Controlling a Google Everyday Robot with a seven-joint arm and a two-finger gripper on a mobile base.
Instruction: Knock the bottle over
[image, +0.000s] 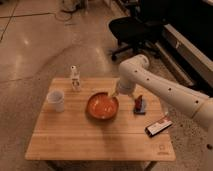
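Wooden bench (100, 142) fills the foreground; over it the tool (114, 94) hangs at the far rim of an orange bowl (102, 106), and it is open and holding nothing; the bottle (75, 77) stands upright near the far edge, left of the tool and apart from it; a white cup (56, 100) stands further left.

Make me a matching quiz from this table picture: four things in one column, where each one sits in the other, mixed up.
1 bottle
2 cup
3 bowl
4 end effector

a middle of the table
b over the bowl's far rim
c upright near the table's far edge
d left part of the table

Pairs: 1c, 2d, 3a, 4b
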